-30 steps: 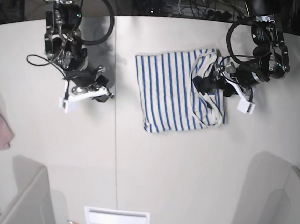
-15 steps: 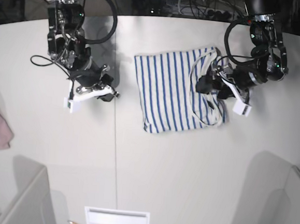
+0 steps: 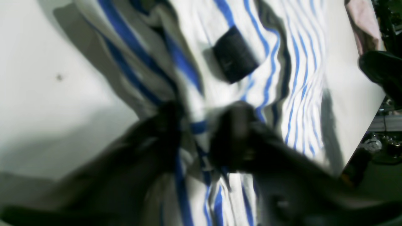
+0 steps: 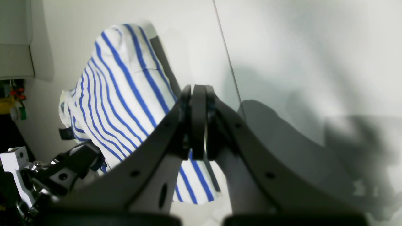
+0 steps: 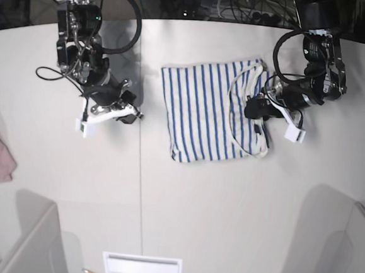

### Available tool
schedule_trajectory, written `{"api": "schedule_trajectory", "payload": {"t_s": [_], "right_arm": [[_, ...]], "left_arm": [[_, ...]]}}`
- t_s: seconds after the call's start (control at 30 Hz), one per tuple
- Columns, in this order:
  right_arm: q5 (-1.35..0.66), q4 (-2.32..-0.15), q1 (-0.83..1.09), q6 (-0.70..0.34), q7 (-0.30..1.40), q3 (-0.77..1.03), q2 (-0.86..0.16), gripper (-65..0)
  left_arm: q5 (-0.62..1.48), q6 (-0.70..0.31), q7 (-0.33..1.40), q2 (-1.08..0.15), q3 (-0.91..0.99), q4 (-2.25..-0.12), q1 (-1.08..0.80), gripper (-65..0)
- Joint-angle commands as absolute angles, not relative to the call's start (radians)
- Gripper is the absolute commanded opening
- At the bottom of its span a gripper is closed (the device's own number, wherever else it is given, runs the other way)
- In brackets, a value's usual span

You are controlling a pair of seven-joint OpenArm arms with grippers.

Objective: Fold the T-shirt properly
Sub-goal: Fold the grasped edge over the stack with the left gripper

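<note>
Striped T-shirt [image 5: 213,110] | left tool [image 3: 201,138] pinching its collar edge | right tool [image 4: 198,125] clenched, empty, hanging aside | next: lifting collar edge across for fold

The left gripper [image 5: 255,109] now sits further in over the T-shirt [image 5: 203,113], its jaws narrowed onto a bunch of striped cloth near the collar. The shirt lies slightly shifted toward the table's seam. The right gripper [image 5: 132,110] still stands beside that seam.

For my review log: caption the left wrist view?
Left gripper pinching the striped T-shirt just below its black neck tag.
</note>
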State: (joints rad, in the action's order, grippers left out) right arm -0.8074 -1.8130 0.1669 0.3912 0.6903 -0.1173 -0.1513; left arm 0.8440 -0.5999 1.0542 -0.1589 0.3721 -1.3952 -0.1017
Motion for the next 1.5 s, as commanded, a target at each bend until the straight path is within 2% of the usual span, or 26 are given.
{"api": "schedule_trajectory", "payload": {"t_s": [0.0,0.1,0.27,0.4,0.57,0.8,1.13,1.33,1.47], "right_arm": [[-0.816,-1.830,0.154,0.378,0.671,-0.111,-0.157,-65.0],[-0.816,-1.830,0.154,0.378,0.671,-0.111,-0.157,-65.0],[-0.816,-1.830,0.154,0.378,0.671,-0.111,-0.157,-65.0],[-0.816,-1.830,0.156,0.378,0.671,-0.107,-0.157,-65.0],[-0.816,-1.833,0.186,0.378,0.671,-0.013,-0.153,-65.0],[-0.816,-1.837,0.248,0.378,0.671,0.094,-0.153,-65.0],[-0.816,-1.837,0.269,0.378,0.671,0.160,-0.156,-65.0],[-0.814,-1.833,0.269,0.378,0.671,0.159,-0.157,-65.0],[-0.809,-1.831,0.268,0.378,0.677,0.159,-0.159,-65.0]], "left_arm": [[0.785,-0.595,1.084,-0.171,0.372,-1.406,-0.101,-52.0],[0.680,-0.595,1.089,-0.170,0.371,-1.409,-0.090,-65.0],[0.556,-0.595,1.093,-0.174,0.340,-1.409,-0.058,-65.0],[0.476,-0.595,1.092,-0.220,0.203,-1.409,-0.038,-65.0],[0.426,-0.595,1.087,-0.265,0.044,-1.409,-0.018,-65.0],[0.266,-0.595,1.087,-0.278,-0.151,-1.405,0.051,-65.0],[0.107,-0.601,1.081,-0.280,-0.400,-1.406,0.200,-65.0],[-0.021,-0.602,0.918,-0.297,-0.555,-1.397,0.292,-65.0],[-0.044,-0.602,0.877,-0.297,-0.630,-1.392,0.361,-65.0]]}}
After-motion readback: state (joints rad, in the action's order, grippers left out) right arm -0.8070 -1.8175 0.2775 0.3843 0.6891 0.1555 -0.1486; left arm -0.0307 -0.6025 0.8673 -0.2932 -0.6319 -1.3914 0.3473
